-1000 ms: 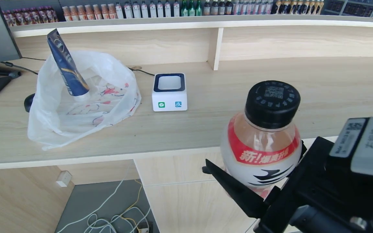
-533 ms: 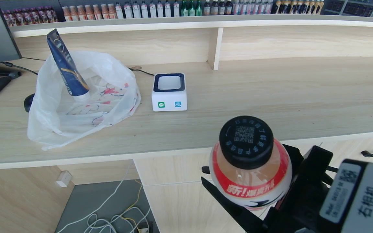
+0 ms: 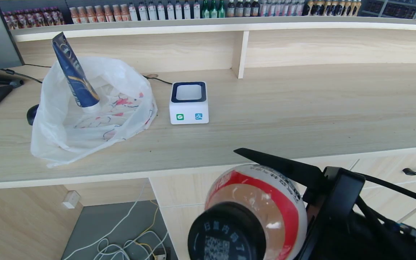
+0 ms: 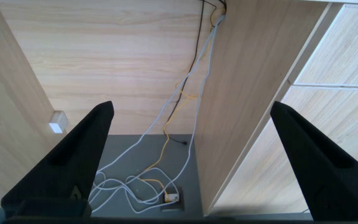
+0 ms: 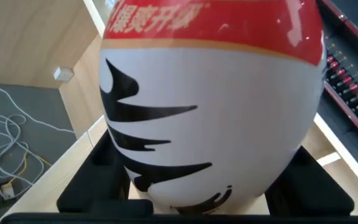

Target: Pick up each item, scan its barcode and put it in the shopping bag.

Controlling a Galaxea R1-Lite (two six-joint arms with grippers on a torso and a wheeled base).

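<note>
I have the bottle (image 3: 265, 213) in the right gripper (image 3: 244, 202), whose jaws are clenched on its white and red body. One black finger lies across the top of the bottle in the lower right of the head view. In the right wrist view the label sits between the two fingers. The bottle is tipped over with its black cap (image 3: 226, 234) pointing toward the camera at the bottom edge of the frame. It hangs in front of the counter (image 3: 302, 108) edge, not over it.

The left gripper (image 4: 191, 155) is released, its fingers spread wide with nothing between them. It hangs low, facing the cables (image 4: 154, 180) on the floor under the counter.

As for progress, a dark blue tube (image 3: 74, 72) already stands in the white shopping bag (image 3: 135, 90) at the upper left of the head view, its end sticking up above the rim, so I count one item as done. The bottle is the item in hand. It is well apart from the white scanner (image 3: 189, 102), which sits just right of the bag near the middle of the frame. I cannot tell whether its barcode has been read. I judge that I have yet to present the bottle to the scanner window and then carry it left into the bag.
</note>
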